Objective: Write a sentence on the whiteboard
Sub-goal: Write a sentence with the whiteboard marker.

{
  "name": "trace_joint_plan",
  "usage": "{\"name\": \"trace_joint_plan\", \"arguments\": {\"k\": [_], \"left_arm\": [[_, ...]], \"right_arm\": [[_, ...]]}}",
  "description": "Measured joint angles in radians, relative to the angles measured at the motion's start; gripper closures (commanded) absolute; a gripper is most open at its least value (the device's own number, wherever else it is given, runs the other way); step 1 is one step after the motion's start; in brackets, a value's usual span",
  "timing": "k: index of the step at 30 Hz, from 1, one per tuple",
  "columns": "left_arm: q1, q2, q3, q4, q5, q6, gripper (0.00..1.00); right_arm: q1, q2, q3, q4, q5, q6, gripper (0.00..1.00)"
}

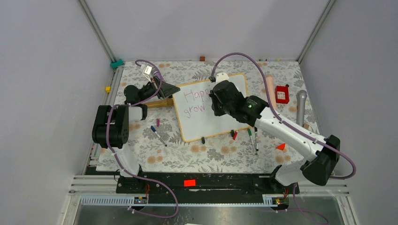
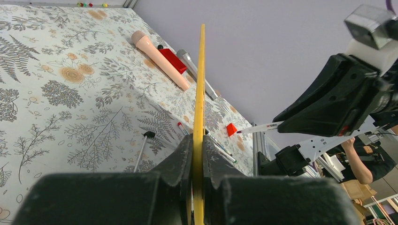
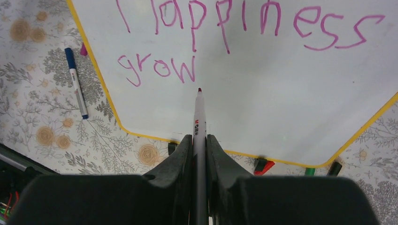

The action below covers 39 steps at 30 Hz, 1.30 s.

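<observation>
Whiteboard (image 1: 213, 119): lies flat on the patterned table (image 1: 155, 159), centre of the work area, long side running left to right and slightly skewed. Yellow rim and black feet at the near edge.

Sentence (image 3: 244, 23): pink lettering, two lines. Top line reads "Happiness"; second line reads "grow" so far. Judged unfinished: the rest of the second line is not yet written.

Left claw (image 2: 198, 159): closed on the board's yellow rim at its left edge, seen edge-on in the wrist view; it pins the board in place.

Right claw (image 3: 199, 145): closed on a marker (image 3: 199, 117), white barrel with a red tip, pointing forward out of the fingers.

Key relation: the marker's tip sits just past and slightly below the final "w" of "grow", over bare white board. Whether the tip touches the surface cannot be told. The marker's long axis points toward the lettering; blank board for further letters lies to the right of the tip along the writing line. The right arm is the writing arm and the nearer one.

Other items: blue-capped pen (image 3: 76, 82) on the cloth left of the board.
</observation>
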Motion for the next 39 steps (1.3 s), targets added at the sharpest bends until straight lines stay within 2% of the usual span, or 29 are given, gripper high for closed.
{"name": "trace_joint_plan", "arguments": {"k": [12, 39], "left_arm": [[0.000, 0.000, 0.000, 0.000, 0.000, 0.000, 1.00], [0.000, 0.000, 0.000, 0.000, 0.003, 0.000, 1.00]], "right_arm": [[0.008, -0.001, -0.136, 0.061, 0.128, 0.134, 1.00], [0.028, 0.111, -0.055, 0.168, 0.174, 0.063, 1.00]]}}
